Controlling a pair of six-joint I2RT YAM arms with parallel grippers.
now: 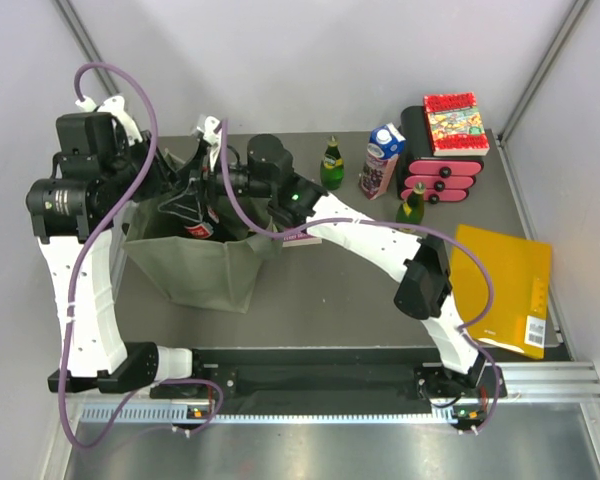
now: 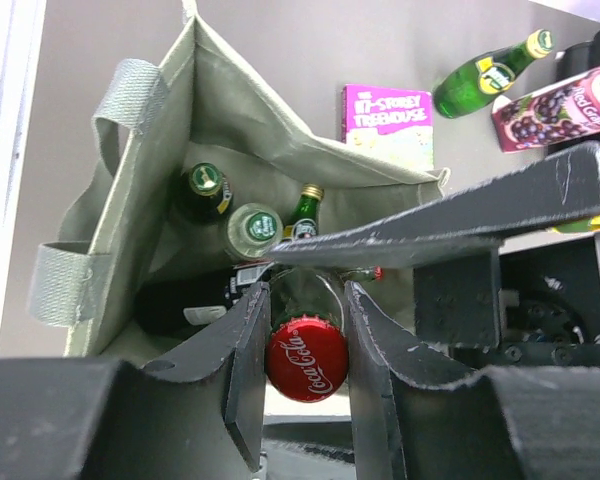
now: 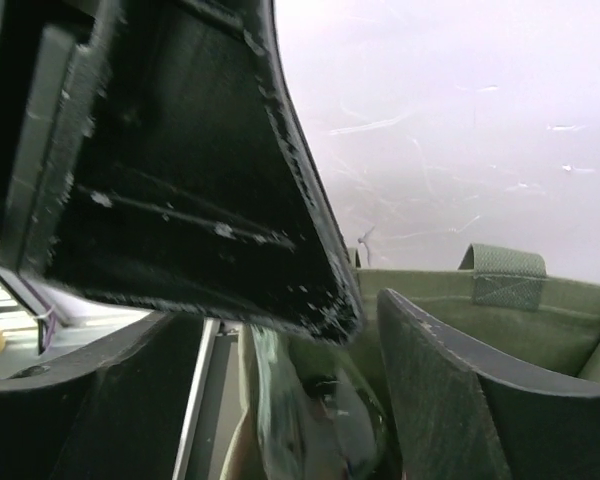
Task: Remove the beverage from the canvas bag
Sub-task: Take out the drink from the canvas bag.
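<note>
where the canvas bag (image 1: 205, 265) stands open-mouthed toward the back left corner of the desk (image 1: 330, 300), both arms reach over its mouth. left gripper (image 2: 305, 298): closed on a cola bottle (image 2: 306, 358), one finger pressed to each side of the neck, the red cap toward the palm, as the left wrist view shows. the bottle's body runs down inside the bag, so the beverage is not yet out. right gripper (image 3: 365, 308): fingers parted, set over the bag's mouth toward its left side, with olive cloth showing between them. noted inside the bag beside the held bottle: a green-capped bottle (image 2: 205, 185), a pale-capped bottle (image 2: 255, 230) and a small gold-capped bottle (image 2: 306, 205). noted outside the bag: a pink book (image 2: 387, 118) flat on the desk just beyond the bag's right side; a green bottle (image 1: 331, 163) and a juice carton (image 1: 380, 160) upright near the back edge; a pink drawer box (image 1: 442, 175) toward the back right corner with a red book (image 1: 455, 123) on top; a yellow folder (image 1: 505, 290) along the right edge
</note>
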